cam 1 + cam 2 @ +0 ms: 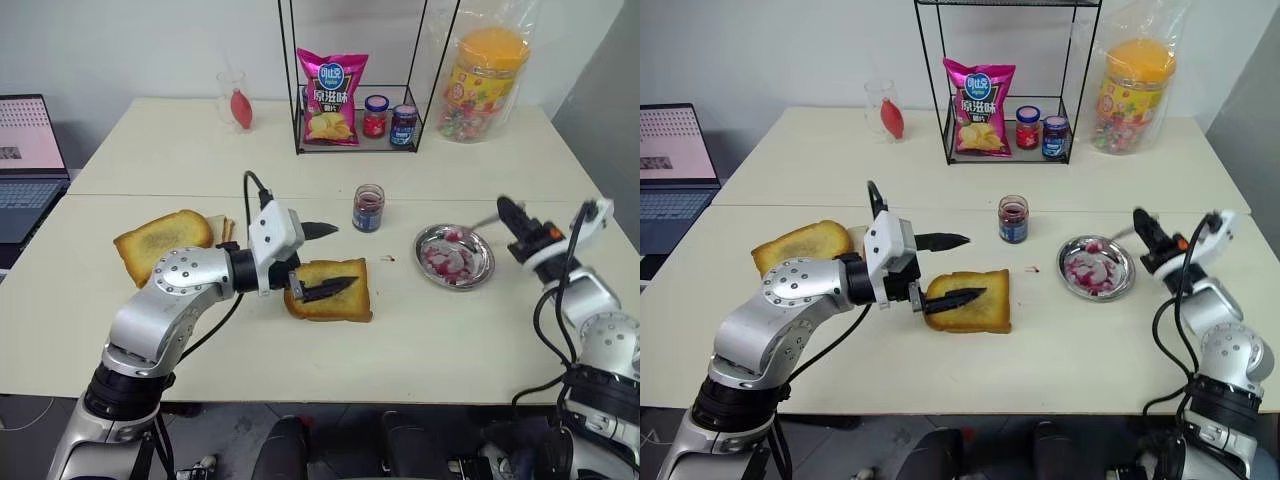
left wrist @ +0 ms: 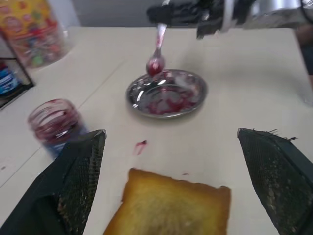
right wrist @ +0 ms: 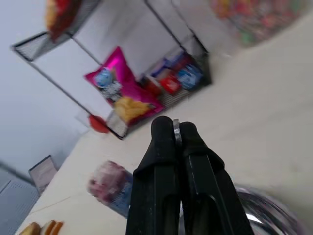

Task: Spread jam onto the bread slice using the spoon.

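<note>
Cream table point(image 1: 420, 350) under me, white wall behind; steel dish point(image 1: 455, 255) smeared with jam point(image 2: 164, 104), open jar point(image 1: 368, 208) nearby. My right gripper point(image 1: 507, 211) pinches the spoon point(image 2: 157, 51) above the dish; left gripper point(image 1: 325, 260) gapes over the bread slice point(image 1: 345, 300).

On the pale cream tabletop point(image 1: 420, 340) I see a round steel dish point(image 1: 455, 256) at about three o'clock, and a small open glass jar with dark contents point(image 1: 368, 208) near centre. At twelve o'clock I see a black wire rack point(image 1: 360, 120) holding a pink snack bag point(image 1: 331, 98), a blue-lidded red jar point(image 1: 375, 116) and a blue-lidded jar point(image 1: 404, 125). A clear tub with an orange lid point(image 1: 485, 85) sits at one o'clock, an open laptop point(image 1: 28, 165) at nine. A rounder-topped toast slice point(image 1: 160, 242) lies at eight o'clock.
</note>
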`<action>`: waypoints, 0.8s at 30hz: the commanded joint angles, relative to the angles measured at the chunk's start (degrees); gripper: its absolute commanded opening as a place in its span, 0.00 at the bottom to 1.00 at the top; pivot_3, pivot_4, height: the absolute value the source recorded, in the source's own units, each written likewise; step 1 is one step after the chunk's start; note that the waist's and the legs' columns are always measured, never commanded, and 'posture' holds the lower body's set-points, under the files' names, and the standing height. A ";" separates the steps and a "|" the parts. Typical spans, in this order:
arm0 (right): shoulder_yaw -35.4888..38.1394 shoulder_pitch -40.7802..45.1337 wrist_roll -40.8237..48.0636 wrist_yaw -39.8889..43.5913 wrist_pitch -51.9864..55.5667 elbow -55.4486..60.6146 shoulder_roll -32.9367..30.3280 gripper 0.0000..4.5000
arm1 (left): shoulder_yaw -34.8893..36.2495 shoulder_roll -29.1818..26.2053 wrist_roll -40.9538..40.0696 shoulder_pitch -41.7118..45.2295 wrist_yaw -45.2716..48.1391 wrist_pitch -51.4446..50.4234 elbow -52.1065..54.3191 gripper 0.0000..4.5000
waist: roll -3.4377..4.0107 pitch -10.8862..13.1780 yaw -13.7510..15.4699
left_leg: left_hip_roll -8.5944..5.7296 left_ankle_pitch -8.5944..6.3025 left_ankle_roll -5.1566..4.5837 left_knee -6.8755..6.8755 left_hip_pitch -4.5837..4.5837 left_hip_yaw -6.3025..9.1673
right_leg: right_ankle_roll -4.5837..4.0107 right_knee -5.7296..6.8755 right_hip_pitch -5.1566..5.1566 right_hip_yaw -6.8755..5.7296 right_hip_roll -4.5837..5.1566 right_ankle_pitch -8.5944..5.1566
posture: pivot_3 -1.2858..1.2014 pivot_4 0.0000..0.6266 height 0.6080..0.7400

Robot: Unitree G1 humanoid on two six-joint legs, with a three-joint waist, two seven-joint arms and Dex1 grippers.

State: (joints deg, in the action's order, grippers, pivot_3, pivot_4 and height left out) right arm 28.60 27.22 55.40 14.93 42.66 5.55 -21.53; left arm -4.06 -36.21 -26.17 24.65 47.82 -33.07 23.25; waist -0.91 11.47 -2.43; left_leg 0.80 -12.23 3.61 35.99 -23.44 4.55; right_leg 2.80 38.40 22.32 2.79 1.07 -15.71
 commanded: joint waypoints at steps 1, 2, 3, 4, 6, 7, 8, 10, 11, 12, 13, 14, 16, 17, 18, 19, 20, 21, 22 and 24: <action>-6.24 9.39 -2.53 0.22 -0.62 1.01 -0.59 0.01 | 2.67 0.45 1.36 -0.11 -4.60 -1.18 -0.37 1.00 | 0.00 0.00 -0.01 | -0.01 0.00 0.00 0.02 0.02 0.01 | 0.00 0.07 0.00 -0.01 0.00 -0.01 | 0.52 0.24 1.00; -7.45 11.67 -3.49 0.20 -1.10 -0.29 -0.19 0.01 | 2.79 0.72 1.74 -0.12 -5.59 -1.25 -0.76 1.00 | 0.00 0.00 -0.09 | -0.02 0.01 -0.01 0.04 0.04 -0.01 | 0.01 0.16 0.04 0.03 0.00 -0.02 | 0.52 0.24 1.00; -8.88 13.63 -4.88 0.62 -1.75 -1.71 -0.01 0.01 | 2.87 0.98 1.92 -0.19 -6.31 -1.30 -1.07 1.00 | 0.00 0.00 -0.16 | -0.01 0.01 -0.01 0.05 0.05 -0.01 | 0.01 0.19 0.04 0.03 0.00 -0.03 | 0.52 0.24 1.00; -10.26 15.24 -6.34 1.41 -2.60 -2.99 0.13 0.01 | 3.00 1.15 1.96 -0.37 -6.79 -1.37 -1.16 1.00 | -0.01 0.00 -0.15 | -0.02 0.03 -0.04 0.05 0.06 -0.01 | 0.01 0.22 0.05 0.03 0.00 -0.03 | 0.52 0.24 1.00; -12.11 18.03 -8.21 2.69 -3.96 -5.58 0.63 0.01 | 3.15 1.40 1.90 -0.57 -7.47 -1.53 -1.38 1.00 | -0.01 0.00 -0.06 | 0.00 0.04 -0.07 0.05 0.07 0.03 | -0.03 0.26 0.04 -0.02 -0.02 -0.03 | 0.52 0.24 1.00; -13.76 19.59 -10.04 3.77 -5.12 -7.26 0.65 0.01 | 3.42 1.46 1.91 -0.82 -8.01 -1.73 -1.45 1.00 | -0.02 0.00 0.06 | -0.02 0.04 -0.07 0.04 0.06 0.03 | -0.05 0.25 0.05 -0.02 -0.01 -0.02 | 0.52 0.24 1.00; -15.61 21.60 -12.12 5.16 -6.68 -9.82 1.04 0.01 | 4.11 1.72 1.75 -1.15 -8.99 -2.31 -1.72 1.00 | -0.02 0.00 0.16 | -0.01 0.04 -0.07 0.04 0.06 0.03 | -0.06 0.26 0.04 -0.03 -0.01 -0.01 | 0.52 0.24 1.00; -19.21 24.46 -16.29 8.26 -9.91 -14.53 1.57 0.01 | 4.89 1.76 2.06 -1.78 -10.37 -2.98 -2.48 1.00 | -0.01 0.00 0.15 | -0.05 0.04 -0.07 0.03 0.03 0.00 | -0.07 0.25 0.08 0.00 0.03 0.00 | 0.52 0.24 1.00; -21.26 25.56 -18.61 10.48 -11.90 -17.32 1.84 0.01 | 5.33 1.91 1.96 -2.00 -11.07 -3.52 -2.92 1.00 | -0.01 0.00 0.11 | -0.05 0.04 -0.06 0.03 0.03 0.00 | -0.07 0.27 0.10 0.01 0.03 0.00 | 0.52 0.24 1.00; -22.55 26.21 -20.20 12.08 -13.30 -19.22 1.99 0.01 | 5.57 1.99 1.88 -2.11 -11.49 -3.87 -3.17 1.00 | -0.01 0.00 0.09 | -0.04 0.04 -0.06 0.02 0.03 0.01 | -0.07 0.26 0.10 -0.01 0.04 0.00 | 0.52 0.24 1.00; -23.95 26.75 -22.19 13.73 -15.29 -21.15 1.99 0.01 | 5.86 2.14 1.61 -2.07 -11.90 -4.26 -3.38 1.00 | -0.01 0.00 0.07 | -0.04 0.04 -0.07 0.01 0.03 0.00 | -0.07 0.30 0.12 -0.01 0.03 0.00 | 0.52 0.24 1.00; -24.44 27.24 -23.23 14.76 -16.59 -22.75 2.22 0.01 | 6.12 2.18 1.37 -2.09 -12.04 -4.43 -3.38 1.00 | -0.01 0.00 0.06 | -0.04 0.04 -0.07 0.01 0.03 0.00 | -0.08 0.35 0.16 -0.02 0.03 0.00 | 0.52 0.24 1.00; -25.26 28.27 -25.17 16.59 -18.91 -25.71 2.72 0.01 | 6.46 2.09 1.15 -2.27 -12.08 -4.66 -3.30 1.00 | -0.02 0.00 0.14 | -0.03 0.04 -0.06 -0.01 0.03 0.02 | -0.08 0.41 0.19 -0.05 0.03 -0.01 | 0.52 0.24 1.00; -25.57 28.76 -26.00 17.37 -19.81 -26.99 2.98 0.01 | 6.55 2.07 1.10 -2.36 -12.05 -4.71 -3.32 1.00 | -0.02 0.00 0.25 | -0.03 0.04 -0.06 -0.01 0.03 0.04 | -0.08 0.42 0.19 -0.07 0.03 -0.01 | 0.52 0.24 1.00; -26.21 29.29 -27.13 18.26 -21.00 -28.55 3.28 0.01 | 6.63 2.02 1.05 -2.54 -12.11 -4.73 -3.28 1.00 | -0.02 0.00 0.26 | -0.04 0.04 -0.06 -0.01 0.01 0.04 | -0.08 0.42 0.20 -0.06 0.04 -0.01 | 0.52 0.24 1.00; -26.97 29.79 -28.72 19.17 -22.70 -30.26 3.49 0.01 | 6.64 1.95 1.07 -2.65 -12.16 -4.69 -3.27 1.00 | -0.02 0.00 0.25 | -0.04 0.04 -0.06 0.00 0.00 0.02 | -0.08 0.42 0.22 -0.04 0.04 0.00 | 0.52 0.24 1.00; -27.34 30.21 -29.79 19.77 -24.02 -31.90 3.81 0.01 | 6.62 1.86 1.09 -2.76 -12.16 -4.67 -3.19 1.00 | -0.01 0.01 0.23 | -0.05 0.04 -0.06 0.01 -0.01 0.01 | -0.08 0.43 0.23 -0.04 0.05 0.00 | 0.52 0.24 1.00; -27.77 30.62 -31.19 20.33 -25.63 -33.71 4.00 0.01 | 6.58 1.82 1.13 -2.80 -12.15 -4.65 -3.07 1.00 | -0.01 0.00 0.19 | -0.06 0.04 -0.06 0.01 -0.01 0.01 | -0.08 0.44 0.25 -0.03 0.06 0.00 | 0.52 0.24 1.00; -28.12 30.97 -32.48 20.89 -27.09 -35.34 4.12 0.01 | 6.58 1.79 1.07 -2.84 -12.09 -4.72 -2.92 1.00 | -0.02 0.00 0.19 | -0.05 0.05 -0.06 0.00 -0.01 0.02 | -0.08 0.47 0.26 -0.04 0.05 0.00 | 0.52 0.24 1.00; -28.60 31.42 -34.47 21.77 -29.59 -37.78 4.27 0.01 | 6.49 1.60 1.02 -2.87 -11.77 -4.74 -2.68 1.00 | -0.02 0.00 0.19 | -0.04 0.05 -0.06 0.00 -0.01 0.03 | -0.08 0.50 0.28 -0.06 0.04 0.00 | 0.52 0.24 1.00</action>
State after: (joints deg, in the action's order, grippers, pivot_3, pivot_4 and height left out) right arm 0.08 56.46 23.47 35.01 17.60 -30.47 -17.27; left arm 1.03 -34.10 -24.71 21.67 35.67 -38.21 18.71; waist -0.92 11.47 -2.24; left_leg 0.76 -12.18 3.55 35.99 -23.45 4.59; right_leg 2.71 38.90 22.60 2.72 1.12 -15.71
